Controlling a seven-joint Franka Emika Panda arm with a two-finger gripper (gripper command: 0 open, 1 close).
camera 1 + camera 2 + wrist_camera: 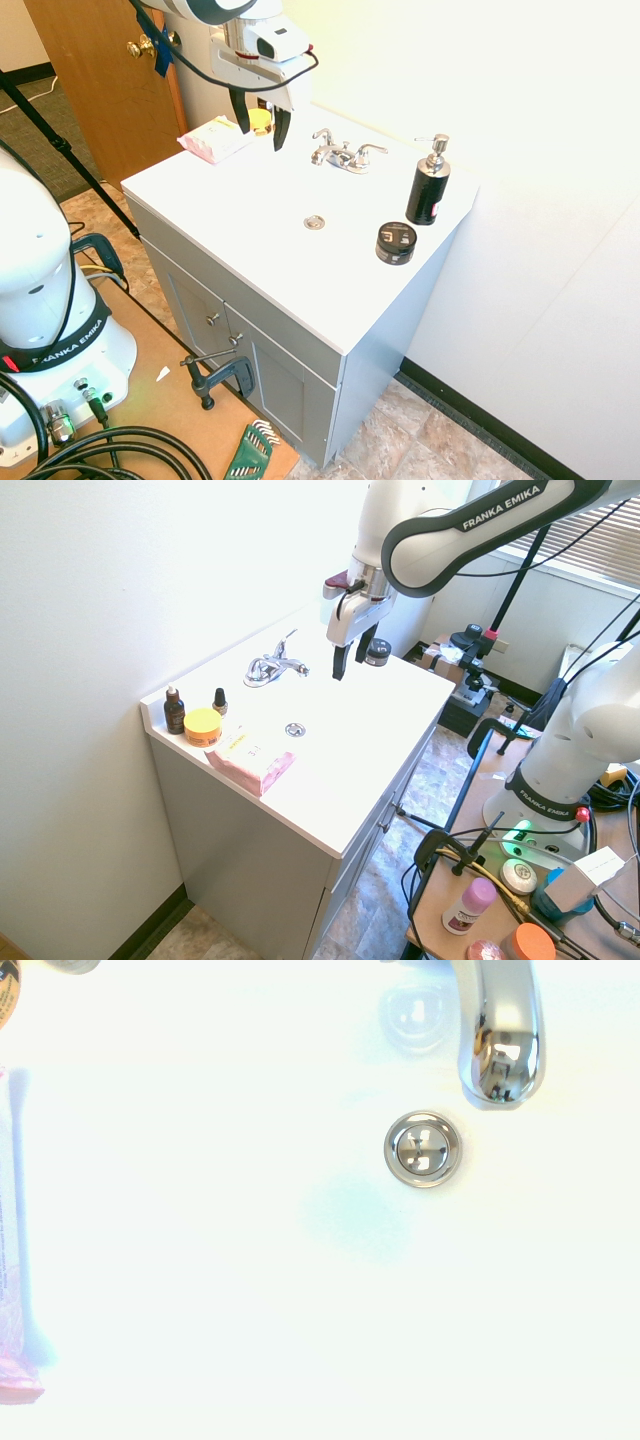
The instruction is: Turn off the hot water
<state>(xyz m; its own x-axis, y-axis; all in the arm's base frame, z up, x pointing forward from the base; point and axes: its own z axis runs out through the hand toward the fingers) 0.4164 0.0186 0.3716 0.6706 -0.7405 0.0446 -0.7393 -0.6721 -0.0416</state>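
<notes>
Arm's mostly glossy white with rounded housings and dark grey trim. There's black "FRANKA EMIKA" lettering bands, well, white letters on black, on the upper link and base [545, 805]. Bare metal collar by the wrist [372, 580], thin black cable, and black tapered jaws [352, 662].

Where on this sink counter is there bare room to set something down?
The front edge between the drain and black jar looks bare. Crowded: the corner with the yellow tub, two bottles and pink packet.
</notes>
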